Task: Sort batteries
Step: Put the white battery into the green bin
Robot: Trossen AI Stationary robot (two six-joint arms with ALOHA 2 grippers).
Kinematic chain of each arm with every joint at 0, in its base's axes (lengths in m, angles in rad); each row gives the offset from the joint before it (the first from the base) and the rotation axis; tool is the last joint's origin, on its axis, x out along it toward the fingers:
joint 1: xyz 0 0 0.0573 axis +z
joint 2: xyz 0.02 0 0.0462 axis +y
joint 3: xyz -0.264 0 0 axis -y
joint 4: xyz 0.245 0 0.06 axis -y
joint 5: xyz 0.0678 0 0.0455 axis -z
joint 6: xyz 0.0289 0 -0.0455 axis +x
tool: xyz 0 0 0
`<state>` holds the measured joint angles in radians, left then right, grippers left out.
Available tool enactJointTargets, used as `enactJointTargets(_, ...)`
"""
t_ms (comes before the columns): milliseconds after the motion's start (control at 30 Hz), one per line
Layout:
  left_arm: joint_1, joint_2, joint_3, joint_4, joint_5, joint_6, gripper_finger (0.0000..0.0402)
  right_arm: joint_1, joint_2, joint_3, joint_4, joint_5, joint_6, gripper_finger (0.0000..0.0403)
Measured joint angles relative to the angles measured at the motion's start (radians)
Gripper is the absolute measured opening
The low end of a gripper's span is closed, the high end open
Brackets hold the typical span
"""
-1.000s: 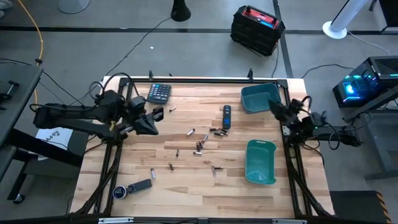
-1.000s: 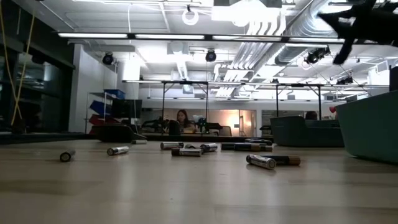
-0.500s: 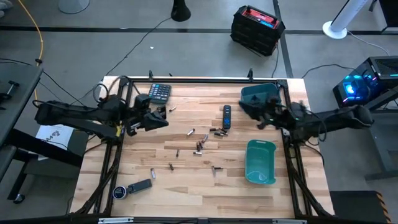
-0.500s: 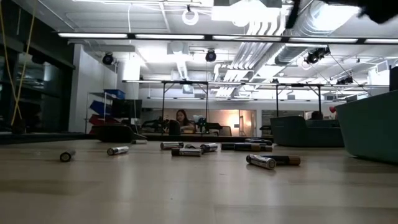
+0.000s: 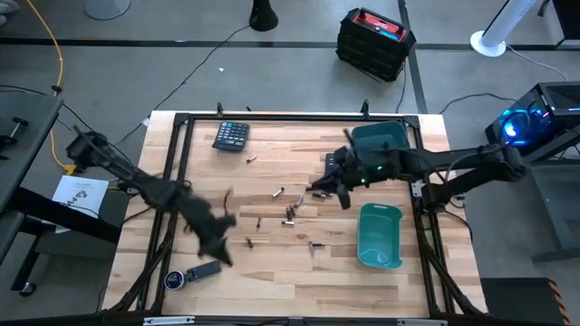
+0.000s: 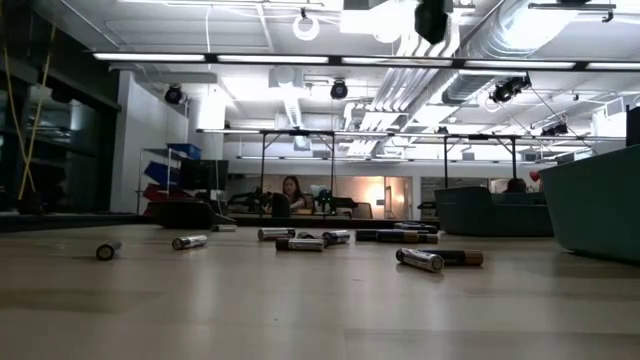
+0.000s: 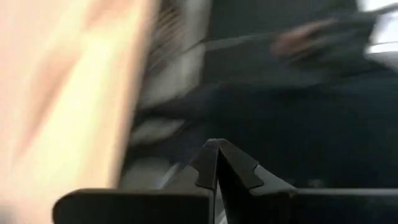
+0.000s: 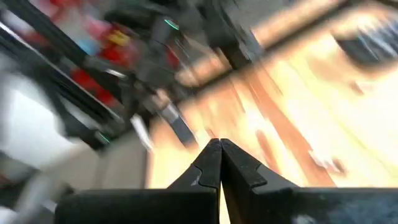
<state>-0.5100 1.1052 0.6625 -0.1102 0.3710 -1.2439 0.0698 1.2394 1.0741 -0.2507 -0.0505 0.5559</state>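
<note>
Several small batteries lie on their sides across the middle of the wooden table; the low view shows them in a loose row. My left gripper is shut and hangs blurred over the near-left part of the table, just left of two batteries. Its wrist view shows the fingertips meeting. My right gripper is shut above the batteries beside the remote control. Its fingertips also meet, and it shows high up in the low view.
Two teal bins stand on the right, one at the far edge and one nearer. A dark calculator lies far left. A small black device lies near left. The black table frame runs around the edges.
My left gripper has swung fast from the far-left part of the table toward the near edge. My right gripper has travelled from the right edge toward the table's middle, over the remote. The batteries have stayed where they were.
</note>
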Motion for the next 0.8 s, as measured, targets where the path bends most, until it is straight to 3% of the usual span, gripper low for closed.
enactJointTargets(100,-0.085,0.069,-0.002,-0.201,-0.016,-0.112,0.001,0.034,0.02,0.035,-0.183,0.057,0.01,0.0016)
enactJointTargets(200,-0.137,0.12,-0.002,-0.298,-0.018,-0.201,0.0028,0.066,0.027,0.037,-0.263,0.112,0.047,0.0044)
enactJointTargets(300,-0.154,0.154,-0.002,-0.34,-0.039,-0.286,0.0047,0.092,0.026,0.037,-0.303,0.203,0.073,0.008)
enactJointTargets(500,-0.152,0.163,-0.001,-0.337,-0.246,-0.498,0.0084,0.11,0.026,0.037,-0.359,0.303,0.095,0.0143)
enactJointTargets(800,-0.151,0.216,0.0,-0.442,-0.303,-0.774,0.0111,0.089,0.026,0.037,-0.371,0.339,0.047,0.0165)
